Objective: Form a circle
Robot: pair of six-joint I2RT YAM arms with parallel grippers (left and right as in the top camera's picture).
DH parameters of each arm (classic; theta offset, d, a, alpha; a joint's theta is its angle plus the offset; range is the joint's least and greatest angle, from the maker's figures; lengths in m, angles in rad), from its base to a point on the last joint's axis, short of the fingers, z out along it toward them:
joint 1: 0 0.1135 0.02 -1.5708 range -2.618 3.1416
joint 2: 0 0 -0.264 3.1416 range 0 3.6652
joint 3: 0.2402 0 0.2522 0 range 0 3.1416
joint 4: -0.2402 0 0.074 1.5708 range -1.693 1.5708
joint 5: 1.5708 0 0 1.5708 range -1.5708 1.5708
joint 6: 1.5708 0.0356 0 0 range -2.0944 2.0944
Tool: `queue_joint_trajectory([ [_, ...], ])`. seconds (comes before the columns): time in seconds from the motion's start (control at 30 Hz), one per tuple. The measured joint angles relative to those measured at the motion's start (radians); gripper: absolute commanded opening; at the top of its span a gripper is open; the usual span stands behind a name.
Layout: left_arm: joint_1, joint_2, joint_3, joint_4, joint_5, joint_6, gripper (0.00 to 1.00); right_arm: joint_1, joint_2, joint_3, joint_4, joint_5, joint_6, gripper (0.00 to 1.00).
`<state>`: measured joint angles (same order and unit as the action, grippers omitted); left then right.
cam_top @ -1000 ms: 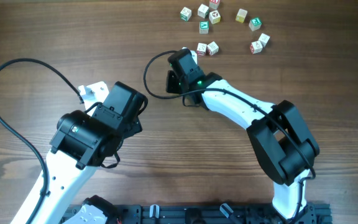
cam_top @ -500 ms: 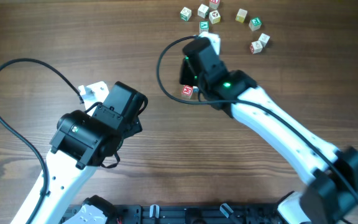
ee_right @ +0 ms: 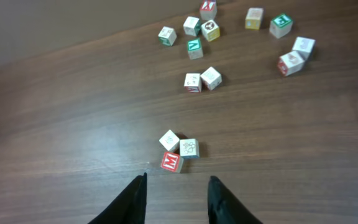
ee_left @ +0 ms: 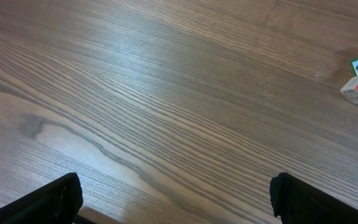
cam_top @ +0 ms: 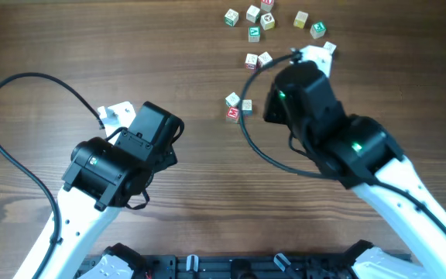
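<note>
Just ahead of the right gripper (ee_right: 177,179), jaws parted, empty, unseen overhead, three-cube cluster (ee_right: 179,149), left gripper (ee_left: 176,180) wide open.

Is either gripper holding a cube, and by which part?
Nothing is held. The left gripper and right gripper are both open, empty; letter cubes lie free.

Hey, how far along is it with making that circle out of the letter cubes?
Early. Done: the three-cube cluster sits mid-table, white, blue and red close together, no ring yet. In hand: nothing; the right gripper hangs open and empty near it, the left gripper open, aside. Left: the scattered cubes beyond look unarranged.
</note>
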<state>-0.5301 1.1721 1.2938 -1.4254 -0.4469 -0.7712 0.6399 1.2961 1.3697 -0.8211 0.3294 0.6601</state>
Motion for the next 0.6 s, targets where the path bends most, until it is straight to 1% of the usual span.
queue_joint_trajectory([
  [0.03, 0.0, 0.0, 0.0, 0.0, 0.0, 0.0, 1.0, 0.0, -0.015, 0.0, -0.01, 0.003, -0.002, 0.51],
  [0.07, 0.0, 0.0, 0.0, 0.0, 0.0, 0.0, 1.0, 0.0, -0.031, 0.0, -0.015, 0.006, -0.005, 0.64],
  [0.1, 0.0, 0.0, 0.0, 0.0, 0.0, 0.0, 1.0, 0.0, -0.055, 0.0, -0.024, 0.009, -0.005, 0.72],
  [0.13, 0.0, 0.0, 0.0, 0.0, 0.0, 0.0, 1.0, 0.0, -0.066, 0.0, -0.028, 0.011, -0.001, 0.88],
  [0.17, 0.0, 0.0, 0.0, 0.0, 0.0, 0.0, 1.0, 0.0, -0.082, 0.0, -0.032, 0.013, -0.007, 0.99],
  [0.33, 0.0, 0.0, 0.0, 0.0, 0.0, 0.0, 1.0, 0.0, -0.174, 0.0, -0.063, 0.016, -0.004, 1.0],
  [0.6, 0.0, 0.0, 0.0, 0.0, 0.0, 0.0, 1.0, 0.0, -0.155, 0.0, -0.085, 0.016, -0.004, 0.99],
])
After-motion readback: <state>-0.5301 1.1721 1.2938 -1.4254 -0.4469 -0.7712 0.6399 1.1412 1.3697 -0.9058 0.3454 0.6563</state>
